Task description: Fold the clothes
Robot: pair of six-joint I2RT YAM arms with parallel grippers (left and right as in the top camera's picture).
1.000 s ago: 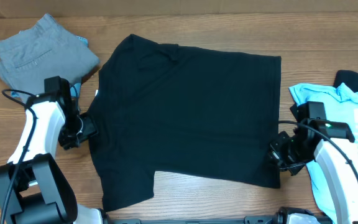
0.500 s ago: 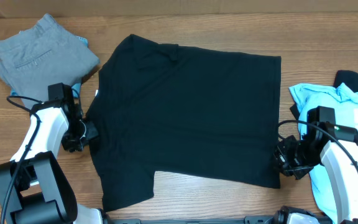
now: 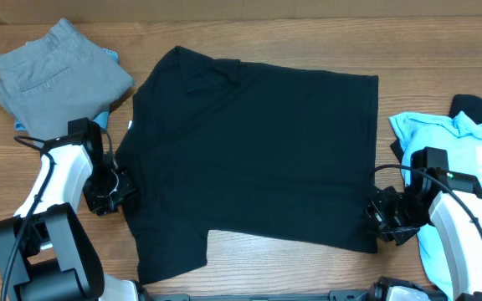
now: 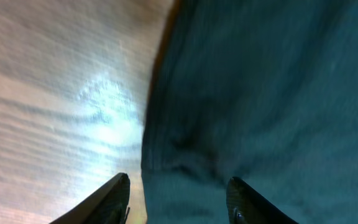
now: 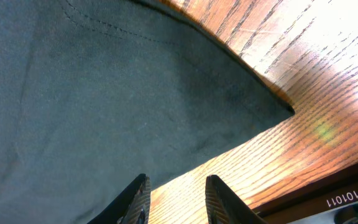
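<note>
At centre the black T-shirt (image 3: 249, 150) lies flat, long axis left-right between 2 arms: left gripper (image 3: 115, 187) at its left edge, right gripper (image 3: 376, 219) at hem corner, both jaws parted, empty.

The left arm (image 3: 53, 180) rises white from its dark base at the near left corner and bends inward. Its wrist is turned so the left pincer (image 3: 122, 186) points toward the middle, low down. Its two dark fingers (image 4: 110, 200) stand well apart — nothing gripped between them. The right arm (image 3: 452, 224) mirrors it from the near right corner. The right pincer (image 3: 375, 217) points inward too, its fingers (image 5: 135, 200) parted by a narrower gap and empty.
</note>
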